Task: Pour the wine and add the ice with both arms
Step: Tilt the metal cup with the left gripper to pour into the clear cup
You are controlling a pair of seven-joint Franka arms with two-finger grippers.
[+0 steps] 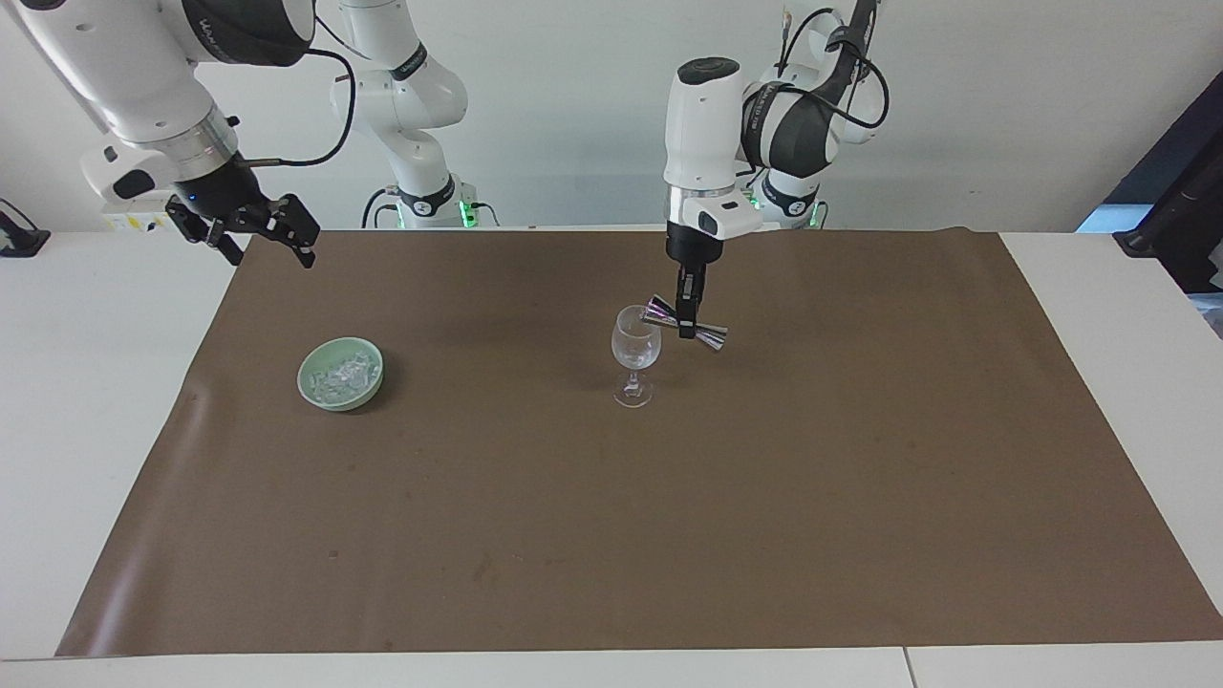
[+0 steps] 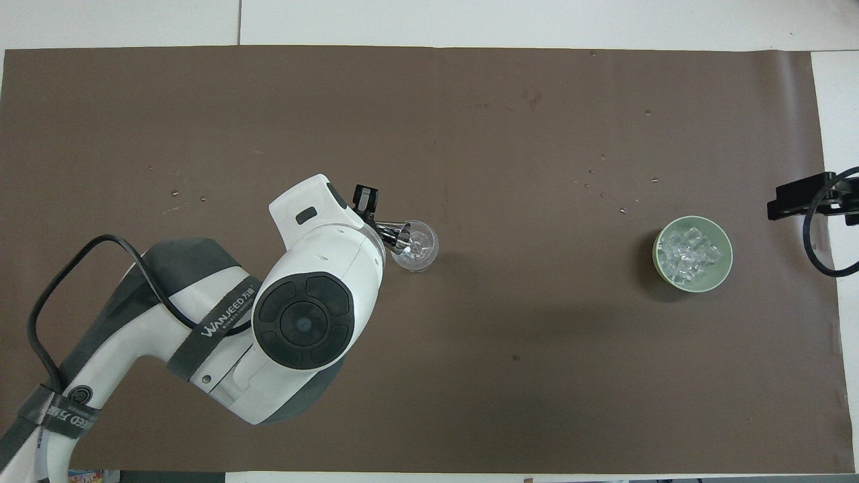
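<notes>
A clear wine glass [image 1: 635,351] stands mid-mat; it also shows in the overhead view [image 2: 417,247]. My left gripper [image 1: 686,322] is shut on a shiny metal jigger [image 1: 684,323], tipped on its side with one mouth at the glass rim; the jigger also shows in the overhead view [image 2: 396,236]. A pale green bowl [image 1: 340,374] holds the ice [image 1: 342,376] toward the right arm's end; the overhead view shows the bowl [image 2: 692,254] and ice [image 2: 691,255]. My right gripper [image 1: 256,229] is open, waiting over the mat's edge, slightly farther from the robots than the bowl.
A brown mat [image 1: 631,516] covers the white table [image 1: 96,382]. Small specks lie on the mat [image 2: 604,184] farther from the robots than the bowl. The right arm's own base stands at the wall.
</notes>
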